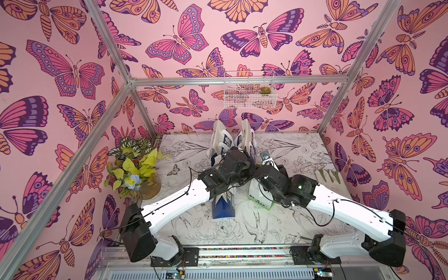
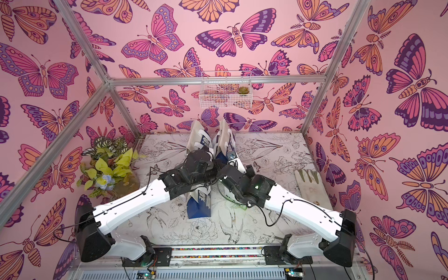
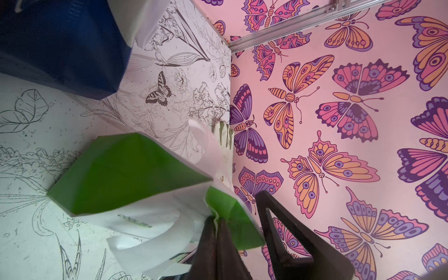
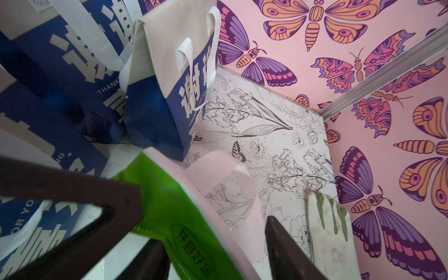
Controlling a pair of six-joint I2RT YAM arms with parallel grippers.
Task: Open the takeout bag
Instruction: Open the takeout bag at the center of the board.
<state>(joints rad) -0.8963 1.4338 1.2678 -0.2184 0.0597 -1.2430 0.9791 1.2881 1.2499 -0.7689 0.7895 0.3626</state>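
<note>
Pinching one rim, straddling the other

At the left gripper (image 3: 215, 221) the jaws are fully closed on the top edge of the green takeout bag (image 3: 126, 169), at its green side fold. At the right gripper (image 4: 203, 206) the jaws stand roughly half wide with the bag's upper part between them; no clamp is visible. The bag stands on the surface (image 1: 242, 230) right of centre, under the right wrist, with its mouth tilted up toward both wrists. My read: the right jaws need the white wall opposite the left pinch, then a pull apart across the mouth. Nearby: blue bags (image 1: 223, 208) just beside on the left, glove (image 1: 329, 178) well apart.
</note>
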